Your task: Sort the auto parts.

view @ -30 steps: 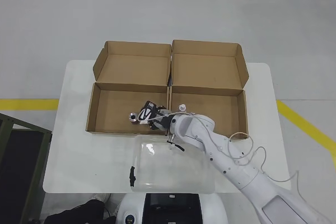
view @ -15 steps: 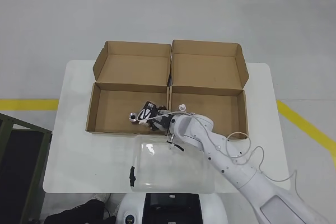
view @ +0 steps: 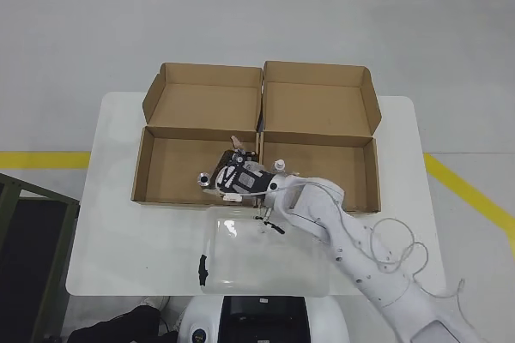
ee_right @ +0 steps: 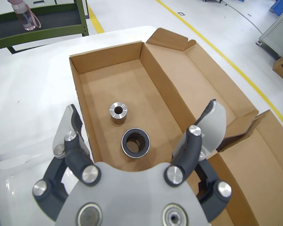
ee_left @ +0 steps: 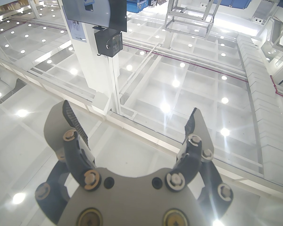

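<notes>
Two fingers of your right gripper stand wide apart with nothing between them. A second ago, in the top view, that gripper sat low in the left box. It has since lifted and tipped back, so one fingertip now points toward the box's far wall.

Right beneath the open jaws, the black ring lies flat on the cardboard floor with its bore facing up. The silver sleeve stands on end just beyond it, near the ring but not touching. In the top view the sleeve has not shifted over the last second.

You can take it that the ring has been let go and this drop is done, so the left box now holds two parts. The right box is alongside, sharing a wall with it.

Your left gripper points up at the ceiling, fingers spread and holding nothing.

The next part probably comes from the right box. I cannot tell what it is.
</notes>
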`<control>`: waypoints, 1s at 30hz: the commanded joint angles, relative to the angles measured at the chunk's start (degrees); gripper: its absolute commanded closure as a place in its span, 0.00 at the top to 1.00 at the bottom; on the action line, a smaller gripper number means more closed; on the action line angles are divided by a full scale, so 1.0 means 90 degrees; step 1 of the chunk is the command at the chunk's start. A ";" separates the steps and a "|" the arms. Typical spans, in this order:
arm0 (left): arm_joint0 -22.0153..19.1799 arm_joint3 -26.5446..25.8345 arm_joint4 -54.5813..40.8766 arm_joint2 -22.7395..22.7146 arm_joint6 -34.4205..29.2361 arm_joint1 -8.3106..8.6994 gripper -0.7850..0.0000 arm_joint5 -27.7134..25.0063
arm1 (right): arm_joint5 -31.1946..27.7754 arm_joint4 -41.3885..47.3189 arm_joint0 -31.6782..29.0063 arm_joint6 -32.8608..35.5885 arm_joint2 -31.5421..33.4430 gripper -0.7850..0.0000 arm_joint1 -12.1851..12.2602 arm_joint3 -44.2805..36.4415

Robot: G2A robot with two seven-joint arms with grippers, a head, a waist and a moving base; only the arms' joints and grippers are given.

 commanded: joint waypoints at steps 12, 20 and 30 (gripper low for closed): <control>0.0000 0.0000 0.0000 0.0000 0.0000 0.0000 1.00 0.0000 | -0.0538 0.0048 -0.1493 -0.0610 0.1474 1.00 0.0383 -0.1240; 0.0000 0.0000 0.0000 0.0000 0.0000 0.0000 1.00 0.0000 | -0.0780 -0.0300 -0.2479 -0.1301 0.2487 1.00 0.0607 -0.1712; 0.0000 0.0000 0.0000 0.0000 0.0000 0.0000 1.00 0.0000 | -0.0927 -0.0349 -0.3355 -0.2275 0.3922 1.00 0.0818 -0.1841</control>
